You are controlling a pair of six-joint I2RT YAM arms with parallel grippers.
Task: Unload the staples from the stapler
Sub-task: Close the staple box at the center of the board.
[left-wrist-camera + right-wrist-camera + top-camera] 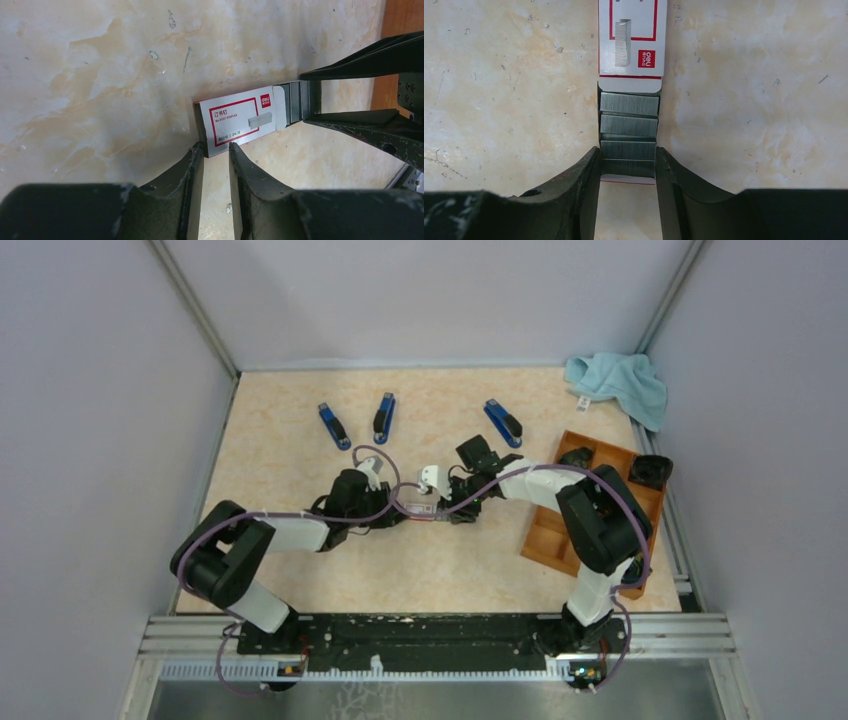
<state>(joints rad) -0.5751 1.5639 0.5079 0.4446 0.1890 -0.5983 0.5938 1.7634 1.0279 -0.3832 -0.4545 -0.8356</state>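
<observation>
Our right hand [628, 151] pinches the tray [626, 178] of staples [629, 105] sticking out of the box [631, 30] at 12 o'clock. Our left hand [216, 147] pinches the box's other end.

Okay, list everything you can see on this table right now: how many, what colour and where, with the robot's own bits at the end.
staplers: three, blue and black, far side of table
staple box: one, white with red label, table centre, drawer slid out
staples: several strips, grey, in the open drawer
cloth: one, light blue, far right corner
tray: one, brown wood, right side
dark items: two, black, tray's far end, unidentifiable
left gripper: one, black, at the box's closed end
right gripper: one, black, shut on the drawer's sides
</observation>
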